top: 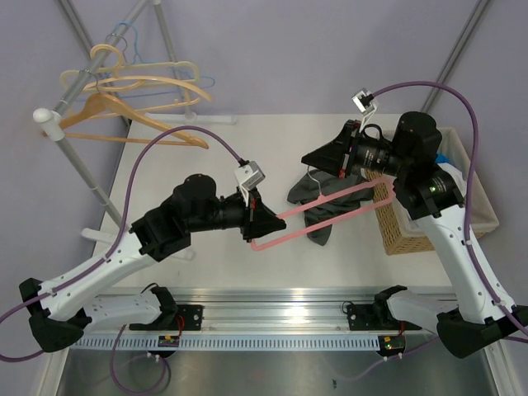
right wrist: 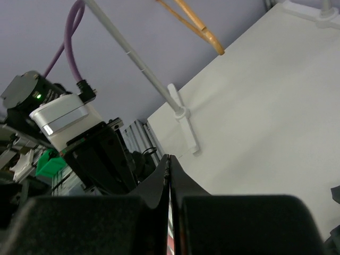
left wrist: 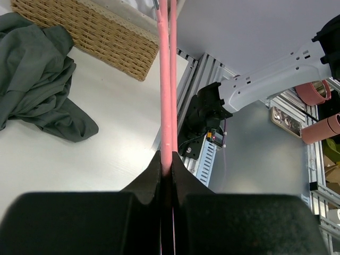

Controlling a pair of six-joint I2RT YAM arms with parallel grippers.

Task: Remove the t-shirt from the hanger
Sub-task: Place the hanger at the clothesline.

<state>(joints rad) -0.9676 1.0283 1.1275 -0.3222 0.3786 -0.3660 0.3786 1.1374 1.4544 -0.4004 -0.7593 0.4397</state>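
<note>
Left gripper clamping shut on one end of the pink hanger, right gripper pinching fully closed by the hook, hold unclear, grey t-shirt lying crumpled on the table under the right gripper, beside the basket.

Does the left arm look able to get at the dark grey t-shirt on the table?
Probably not yet: the left gripper has its jaws shut on the thin pink hanger. Once released, the crumpled dark grey t-shirt lies uncovered on the white table nearby.
</note>
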